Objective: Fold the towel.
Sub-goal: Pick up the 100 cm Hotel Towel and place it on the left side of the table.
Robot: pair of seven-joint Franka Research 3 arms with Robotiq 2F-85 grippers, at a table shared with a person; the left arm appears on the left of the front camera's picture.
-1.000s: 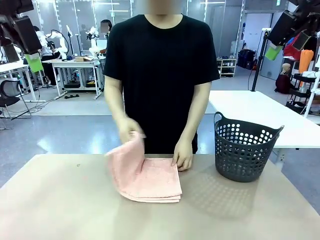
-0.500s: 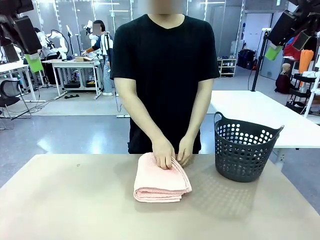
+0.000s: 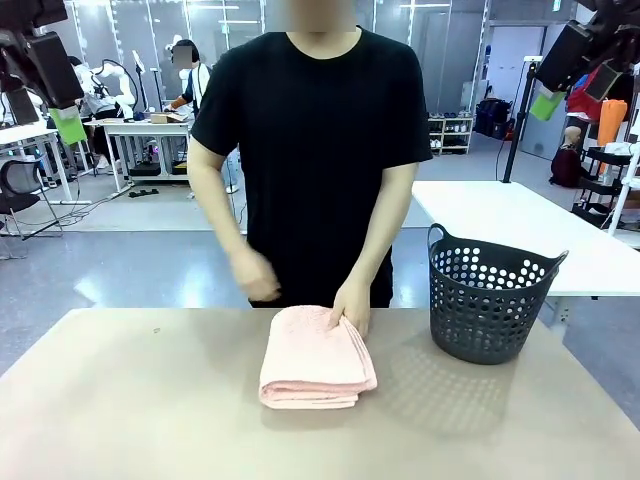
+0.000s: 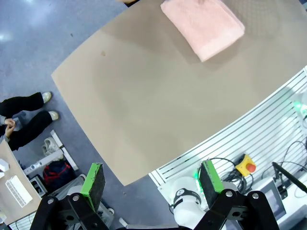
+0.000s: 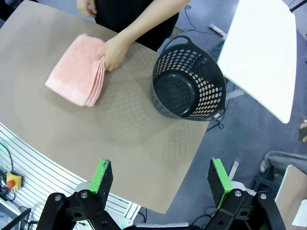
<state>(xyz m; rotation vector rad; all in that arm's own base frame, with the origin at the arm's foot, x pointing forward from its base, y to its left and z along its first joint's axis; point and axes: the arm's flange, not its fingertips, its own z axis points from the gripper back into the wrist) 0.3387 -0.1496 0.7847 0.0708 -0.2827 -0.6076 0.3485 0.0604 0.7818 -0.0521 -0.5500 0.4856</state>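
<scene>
Towel point(image 3: 316, 357) folded; layers to be squared.
A hand point(image 3: 351, 306) rested on its far corner; pressing flat seemed best. Left gripper point(image 4: 151, 178) and right gripper point(image 5: 160, 176) hung aloft, jaws apart.

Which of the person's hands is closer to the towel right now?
Their left hand: it rests on the towel at its far corner nearest the basket. Their right hand is clear of the towel, up by the table's far edge.
</scene>
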